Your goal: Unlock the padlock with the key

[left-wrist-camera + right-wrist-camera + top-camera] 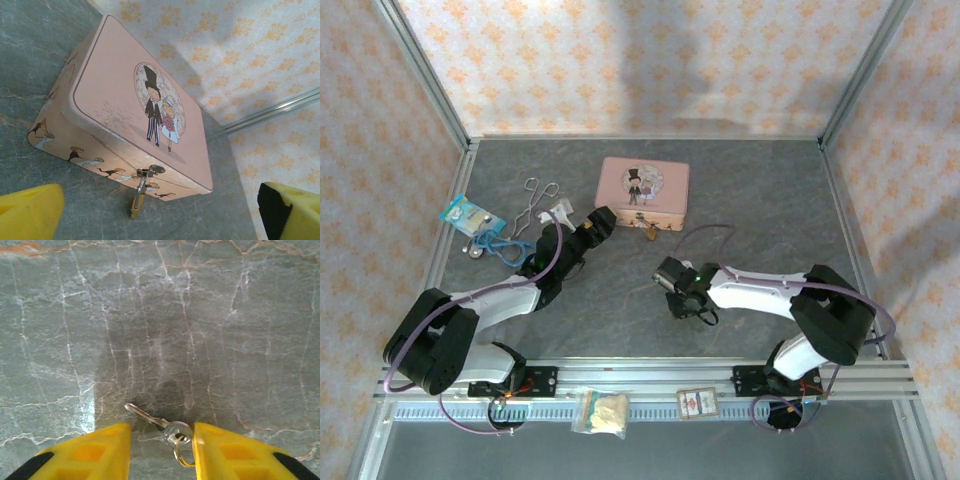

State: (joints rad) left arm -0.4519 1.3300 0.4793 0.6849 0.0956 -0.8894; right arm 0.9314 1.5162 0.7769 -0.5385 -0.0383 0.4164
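The tiny brass padlock (137, 200) hangs by its silver shackle from the hasp on the pink picture tin's (140, 100) front wall, its body resting on the table; it also shows in the top view as the padlock (648, 232). My left gripper (160, 215) is open, its yellow fingers (30, 212) spread wide just short of the padlock. The thin silvery key (155, 420) lies flat on the grey table with a small ring (182, 452) through its head. My right gripper (162, 450) is closing and straddles the key, whose head lies against the right-hand finger (235, 452).
The pink tin (642, 190) stands at the back centre. Wire tongs (538, 195), a blue packet (470, 213) and a blue corded item (505, 245) lie at the back left. A plastic bag (602, 412) and a card (697, 402) sit on the front rail.
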